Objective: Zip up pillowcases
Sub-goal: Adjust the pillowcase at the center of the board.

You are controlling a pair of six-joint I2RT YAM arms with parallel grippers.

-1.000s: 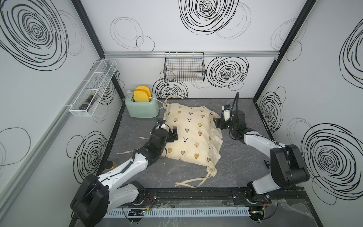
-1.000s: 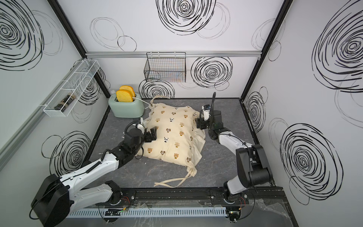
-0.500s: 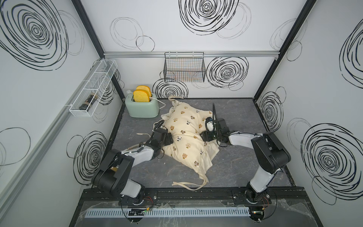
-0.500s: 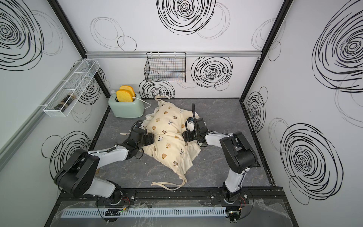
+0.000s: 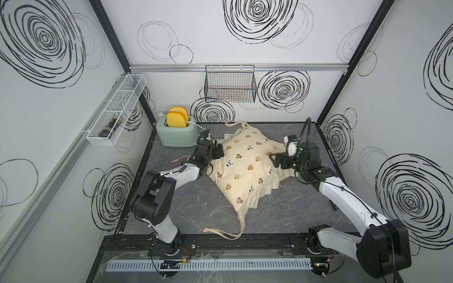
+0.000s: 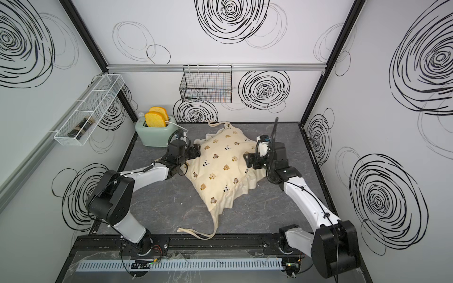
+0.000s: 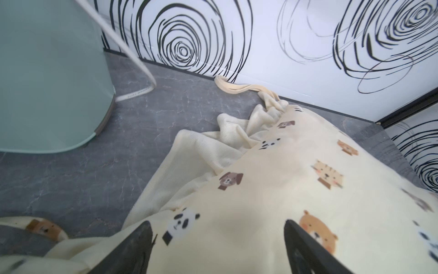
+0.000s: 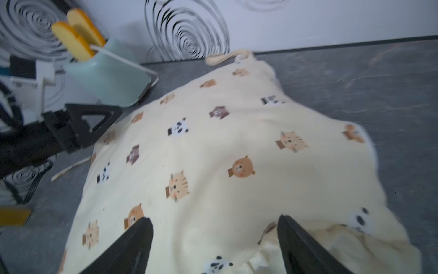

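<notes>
- Left end effector (image 7: 217, 223) and right end effector (image 8: 214, 218) gape apart over the pillowcase (image 5: 245, 169) (no zipper visible).
- Closing blind could pinch only ruffle and drag it into the toaster (image 5: 176, 137).

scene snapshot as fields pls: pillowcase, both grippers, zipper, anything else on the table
pillowcase: cream, animal print, lying skewed on the table
left gripper: open, over the edge nearest the toaster
right gripper: open, over the opposite edge
zipper: not visible in any view
ties: one trails off the near corner
toaster: pale green, two bread slices in it
</notes>
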